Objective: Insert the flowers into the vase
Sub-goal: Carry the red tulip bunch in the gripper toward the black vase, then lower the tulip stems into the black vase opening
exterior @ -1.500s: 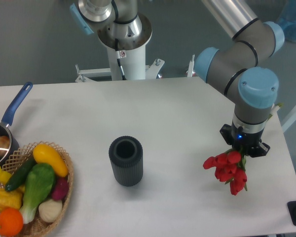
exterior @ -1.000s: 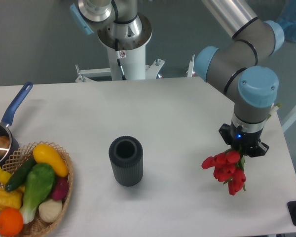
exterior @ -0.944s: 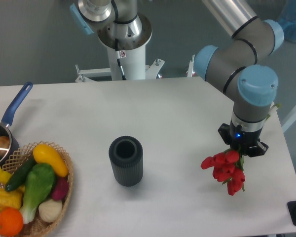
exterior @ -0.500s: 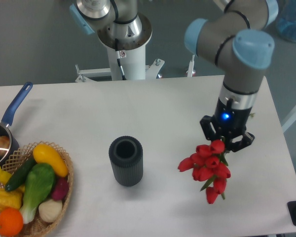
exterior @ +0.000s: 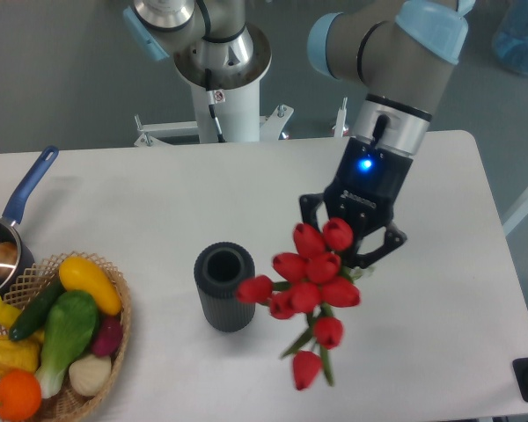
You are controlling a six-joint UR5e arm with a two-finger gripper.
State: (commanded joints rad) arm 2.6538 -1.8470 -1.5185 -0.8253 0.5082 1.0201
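Note:
My gripper (exterior: 350, 236) is shut on the flowers (exterior: 306, 286), a bunch of red tulip buds with green stems that hangs in the air, close to the camera. The buds hide the fingertips. The vase (exterior: 224, 286), a dark grey ribbed cylinder with an open round mouth, stands upright on the white table (exterior: 158, 202). The bunch is just right of the vase, and its leftmost bud overlaps the vase's right edge in the view.
A wicker basket (exterior: 57, 400) of colourful vegetables sits at the front left corner. A blue-handled saucepan (exterior: 9, 237) is at the left edge behind it. The arm's white base (exterior: 220, 79) stands behind the table's far edge.
The gripper has lifted the flowers and carried them left from the table's right side to just beside the vase. The vase, basket and saucepan have not moved.

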